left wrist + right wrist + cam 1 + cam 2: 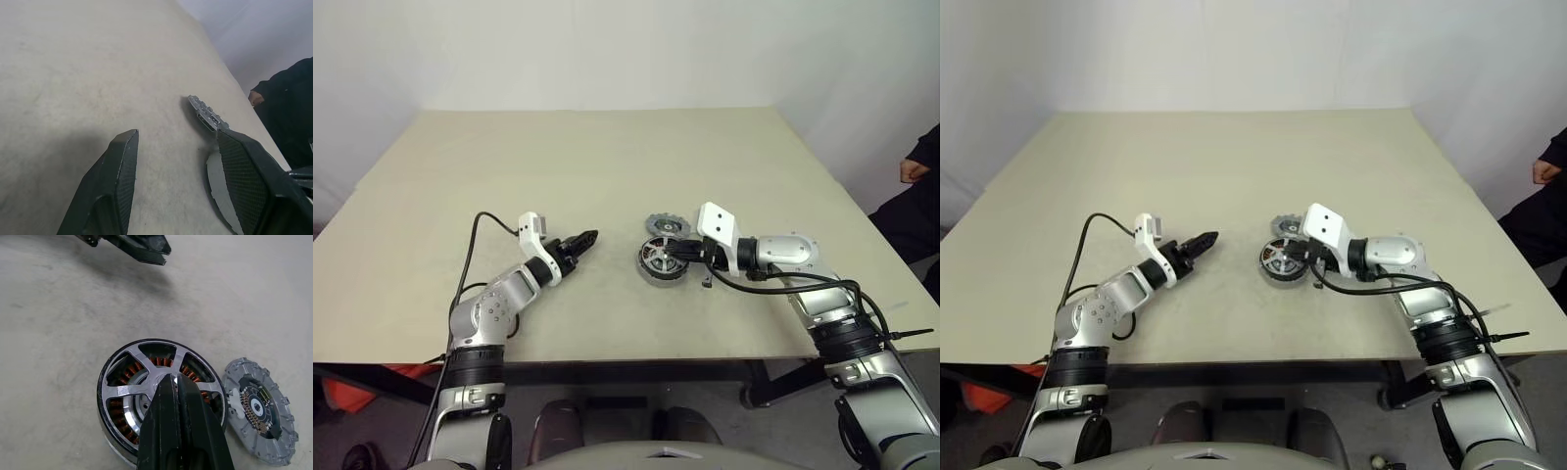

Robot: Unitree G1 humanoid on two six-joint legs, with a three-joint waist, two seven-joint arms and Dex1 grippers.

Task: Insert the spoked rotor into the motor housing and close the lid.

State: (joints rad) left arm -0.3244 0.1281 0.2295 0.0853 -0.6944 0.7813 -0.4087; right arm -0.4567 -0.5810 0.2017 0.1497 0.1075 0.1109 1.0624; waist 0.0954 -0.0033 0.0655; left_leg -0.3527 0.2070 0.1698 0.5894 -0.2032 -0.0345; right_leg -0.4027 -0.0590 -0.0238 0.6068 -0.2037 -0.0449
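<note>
The shiny spoked rotor (131,388) lies inside the motor housing (102,396), with copper windings showing between its spokes. In the head views the housing (658,264) sits near the middle of the table, a little toward the front. The grey lid (258,409) lies tilted on the table just beyond the housing, touching or almost touching its rim. My right gripper (171,378) is shut with nothing between its fingers, and its tips are over the rotor's hub. My left gripper (584,238) hovers open to the left of the housing, pointing at it with nothing held.
The beige table (607,157) stretches wide behind and beside the parts. A person in dark clothing (918,196) stands at the table's right edge. A black cable (475,245) loops off my left arm. Something red (342,397) lies below the front left edge.
</note>
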